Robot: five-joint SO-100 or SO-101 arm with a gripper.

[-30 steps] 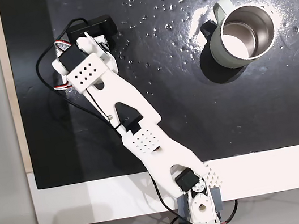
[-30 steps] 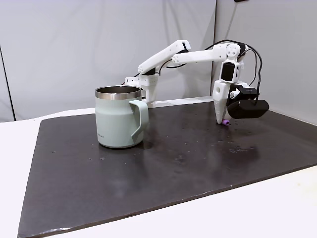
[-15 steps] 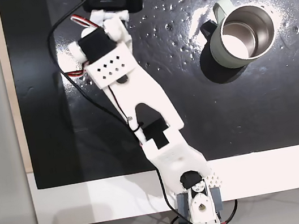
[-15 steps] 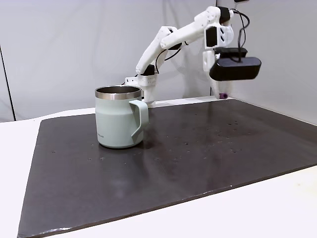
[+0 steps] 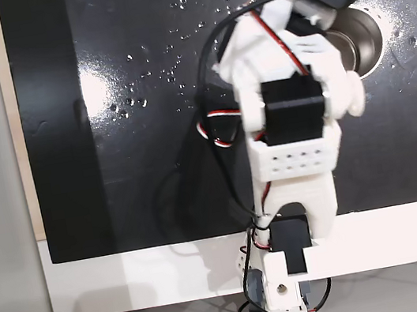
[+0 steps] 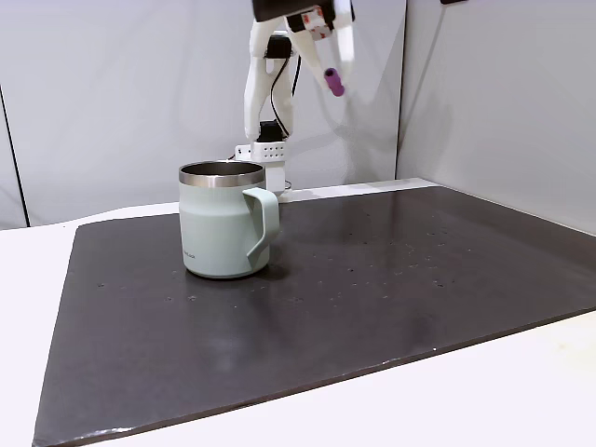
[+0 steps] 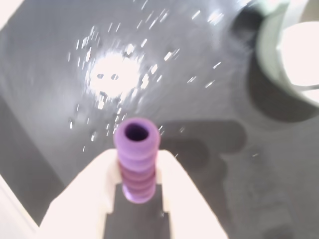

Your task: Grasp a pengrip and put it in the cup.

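1. Gripper (image 7: 137,186) jaws are clamping the purple pengrip (image 7: 136,159) upright, gripping its lower ribs.
2. Mug (image 7: 291,55) is sitting toward two o'clock in the wrist view, probably awaiting the drop.

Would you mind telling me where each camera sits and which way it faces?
A fixed view: overhead, looking straight down on the black mat; arm from base to wrist.
A fixed view: low beside the table, facing the cup; raised gripper.
Wrist view: along the fingers, pengrip clamped.
All three share the cup.
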